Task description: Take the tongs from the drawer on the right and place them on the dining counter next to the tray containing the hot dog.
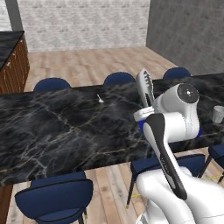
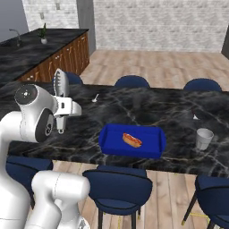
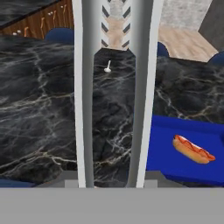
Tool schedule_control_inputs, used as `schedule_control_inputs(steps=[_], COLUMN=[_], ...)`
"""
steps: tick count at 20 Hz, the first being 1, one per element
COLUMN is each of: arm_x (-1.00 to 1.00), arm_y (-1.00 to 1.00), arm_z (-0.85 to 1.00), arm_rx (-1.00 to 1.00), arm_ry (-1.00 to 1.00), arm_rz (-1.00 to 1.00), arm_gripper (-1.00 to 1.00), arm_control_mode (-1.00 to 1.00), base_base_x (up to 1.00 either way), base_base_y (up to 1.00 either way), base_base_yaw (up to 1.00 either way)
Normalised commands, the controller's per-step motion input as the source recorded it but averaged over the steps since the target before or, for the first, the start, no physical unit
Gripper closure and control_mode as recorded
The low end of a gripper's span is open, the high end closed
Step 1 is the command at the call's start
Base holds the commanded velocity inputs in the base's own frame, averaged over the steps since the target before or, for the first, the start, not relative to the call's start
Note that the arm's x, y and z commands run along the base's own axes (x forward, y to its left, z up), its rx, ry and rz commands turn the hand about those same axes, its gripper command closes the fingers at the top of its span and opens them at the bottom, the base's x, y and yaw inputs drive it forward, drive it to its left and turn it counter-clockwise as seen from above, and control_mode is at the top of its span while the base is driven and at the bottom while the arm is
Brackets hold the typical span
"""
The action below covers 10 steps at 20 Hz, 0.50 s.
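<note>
1. Grey-silver tongs [image 1: 145, 87] are held clamped in the gripper [image 2: 62, 112], their toothed tips pointing upward above the hand in both base views.
2. Black, marble-veined stone forms the dining counter [image 1: 65, 127], over whose near edge the tongs are carried, clear of the surface.
3. In the hand view, the two long arms of the tongs [image 3: 140, 87] are seen running up the picture, with the counter [image 3: 39, 113] beneath them.
4. A bright blue tray [image 2: 152, 145] is seen lying on the counter [image 2: 179, 112], to the right of the gripper and apart from it, with the hot dog [image 2: 132, 140] in it.
5. A pale cup [image 2: 204, 138] is seen standing just beside the tray's right end.
6. Dark blue chairs [image 1: 57, 197] are ranged along both long sides.
</note>
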Motion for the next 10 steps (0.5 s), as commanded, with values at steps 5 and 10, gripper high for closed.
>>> schedule_control_inputs(steps=[5,10], arm_x=[0.12,0.73], arm_y=[0.0,0.0], arm_z=[-0.02,-0.16], arm_rx=[0.0,0.0], arm_ry=[0.03,0.21], arm_rz=[0.0,0.0], arm_gripper=[1.0,1.0], arm_control_mode=[-1.0,-1.0], base_base_x=[0.21,0.0], base_base_y=[0.0,0.0], base_base_yaw=[0.0,0.0])
